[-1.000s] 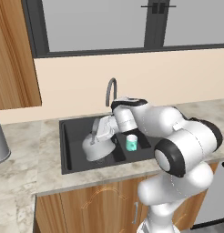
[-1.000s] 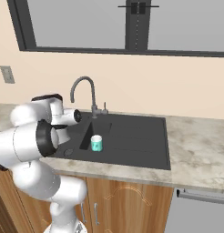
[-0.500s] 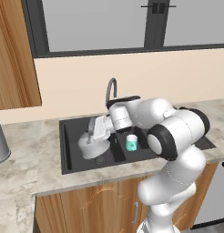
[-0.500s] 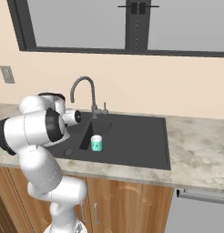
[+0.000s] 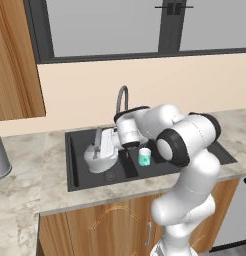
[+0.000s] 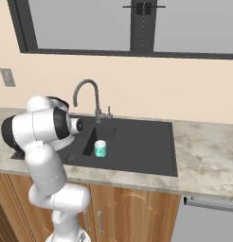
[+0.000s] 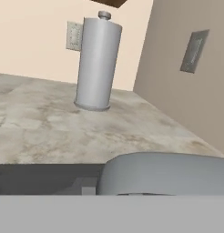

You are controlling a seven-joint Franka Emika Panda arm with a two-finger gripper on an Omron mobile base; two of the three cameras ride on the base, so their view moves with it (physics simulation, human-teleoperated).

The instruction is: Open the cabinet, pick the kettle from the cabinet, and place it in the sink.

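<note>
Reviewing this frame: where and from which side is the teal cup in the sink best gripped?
Grip the cup across its rim, coming straight down from above. It stands upright, mouth up, low in the sink beside the divider, so the basin walls would likely block a sideways approach, while its round body looks narrow enough to pinch.

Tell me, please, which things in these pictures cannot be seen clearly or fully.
- Pincer: in the left base view too small to judge its jaws around the kettle handle.
- Kettle: hand view, cut off by the bottom band; spout not shown.
- Sink: right base view, its left basin is hidden behind the arm.
- Cabinet: left base view, cut off by the frame edge.
</note>
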